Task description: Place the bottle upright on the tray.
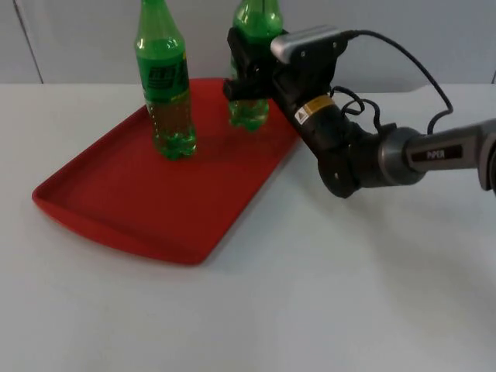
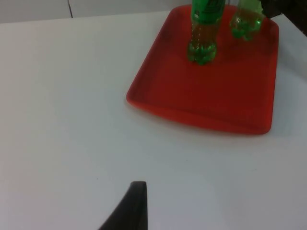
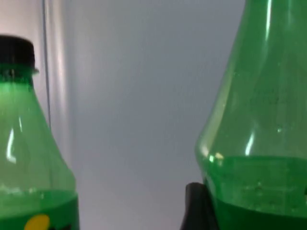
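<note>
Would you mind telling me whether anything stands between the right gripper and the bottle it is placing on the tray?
Nothing visible does: the right gripper is already at the rear bottle, which it still holds just above the red tray. The second bottle stands apart, beside it.

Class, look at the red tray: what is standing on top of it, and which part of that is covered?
On the red tray stands one green bottle, free; another is held just above the tray by the right gripper, which covers its middle.

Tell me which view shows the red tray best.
The left wrist view: the whole red tray lies in sight, with both green bottles upright at its far end. The top view shows the tray too, with the right pincer at one bottle near its far corner.
</note>
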Controlling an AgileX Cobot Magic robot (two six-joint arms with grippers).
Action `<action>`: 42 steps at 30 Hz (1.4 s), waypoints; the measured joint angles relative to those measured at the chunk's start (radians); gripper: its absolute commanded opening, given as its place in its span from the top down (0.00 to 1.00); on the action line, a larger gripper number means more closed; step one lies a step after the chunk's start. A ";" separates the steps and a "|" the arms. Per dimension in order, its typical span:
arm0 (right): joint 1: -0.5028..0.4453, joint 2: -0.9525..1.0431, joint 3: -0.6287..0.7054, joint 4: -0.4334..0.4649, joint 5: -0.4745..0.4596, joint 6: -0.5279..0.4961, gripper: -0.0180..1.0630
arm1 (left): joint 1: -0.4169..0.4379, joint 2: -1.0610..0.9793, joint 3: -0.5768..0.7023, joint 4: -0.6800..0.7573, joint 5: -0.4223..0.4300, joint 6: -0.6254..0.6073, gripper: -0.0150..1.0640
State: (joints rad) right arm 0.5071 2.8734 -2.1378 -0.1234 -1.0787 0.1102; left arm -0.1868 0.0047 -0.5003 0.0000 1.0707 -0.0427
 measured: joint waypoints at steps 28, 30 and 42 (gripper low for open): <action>-0.002 0.013 -0.006 -0.102 0.049 -0.039 0.51 | 0.000 0.000 0.000 0.000 0.000 0.000 0.01; -0.002 0.013 -0.006 -0.107 0.049 -0.039 0.45 | 0.000 0.000 0.000 0.000 0.000 0.000 0.01; -0.002 0.013 -0.008 -0.115 0.073 -0.039 0.38 | 0.000 0.000 0.000 0.000 0.000 0.000 0.01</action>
State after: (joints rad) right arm 0.5048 2.8859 -2.1461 -0.2388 -1.0057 0.0714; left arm -0.1868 0.0047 -0.5003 0.0000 1.0707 -0.0427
